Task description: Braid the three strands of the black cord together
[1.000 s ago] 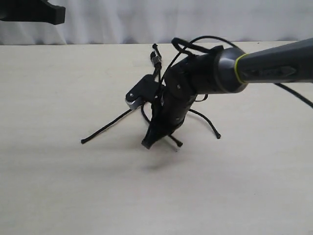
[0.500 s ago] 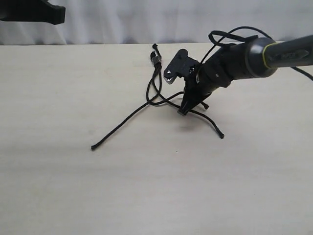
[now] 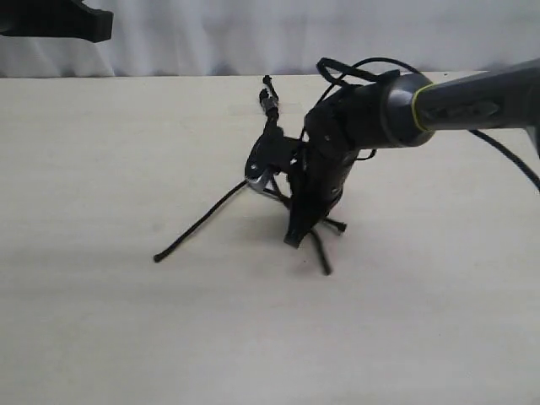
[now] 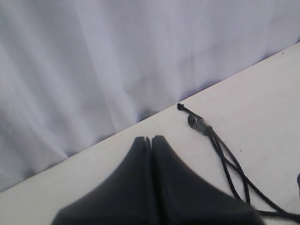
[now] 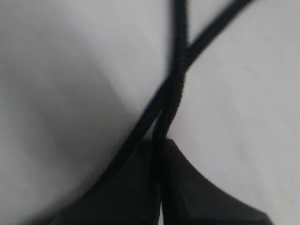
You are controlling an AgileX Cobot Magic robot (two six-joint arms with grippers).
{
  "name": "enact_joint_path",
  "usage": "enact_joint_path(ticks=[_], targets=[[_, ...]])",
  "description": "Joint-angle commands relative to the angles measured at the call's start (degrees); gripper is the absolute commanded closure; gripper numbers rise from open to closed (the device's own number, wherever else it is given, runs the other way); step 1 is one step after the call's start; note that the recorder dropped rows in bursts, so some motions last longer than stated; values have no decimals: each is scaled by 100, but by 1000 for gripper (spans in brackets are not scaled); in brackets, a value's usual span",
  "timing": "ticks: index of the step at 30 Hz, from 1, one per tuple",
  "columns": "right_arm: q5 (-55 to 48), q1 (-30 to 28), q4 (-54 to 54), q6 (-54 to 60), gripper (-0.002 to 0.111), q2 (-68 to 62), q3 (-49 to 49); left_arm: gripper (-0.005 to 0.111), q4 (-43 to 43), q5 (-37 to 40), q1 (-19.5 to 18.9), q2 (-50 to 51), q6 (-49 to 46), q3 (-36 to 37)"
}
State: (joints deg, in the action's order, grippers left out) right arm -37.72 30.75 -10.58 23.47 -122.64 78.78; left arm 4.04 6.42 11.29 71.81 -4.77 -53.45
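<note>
Exterior view shows the black cord [image 3: 268, 99] lying on the pale table [image 3: 101, 321], its knotted top near the far edge and its three strands [image 3: 198, 224] spreading toward the camera. One of them runs out long to the left; the other two end close together beside the right arm. The right gripper [image 3: 294, 239] points down at the table among them, clenched on a strand [image 5: 177, 89] that runs into the seam between its fingers, with a second one crossing it near the fingertips. The left gripper [image 4: 151, 139] hangs well apart from the knot, pressed closed on nothing.
</note>
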Motion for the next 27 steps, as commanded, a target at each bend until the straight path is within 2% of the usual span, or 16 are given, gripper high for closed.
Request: enact_joint_path(ticks=[1,6,11,21,24,27], targets=[[-303,348,570,393,104,495,-90,107,-32,-103,-15,-28,31,16],[-316,-31,700,194,104,1128,-90,107,-32,-103,-15,-28,31,16],[-247,-672,1145,420,104,966,-205,107,-32,-90,-15,-28,31,16],[20,-742,1320,575,104,204,-316,107,-32,-90,-15,-28,31,16],[-337,-730,1438,571,104,82,-316,107,-32,-90,-15,-28,31,16],[-875,-634,2209,919,104,84,-316,107,-32,-90,-15,-28,31,16]])
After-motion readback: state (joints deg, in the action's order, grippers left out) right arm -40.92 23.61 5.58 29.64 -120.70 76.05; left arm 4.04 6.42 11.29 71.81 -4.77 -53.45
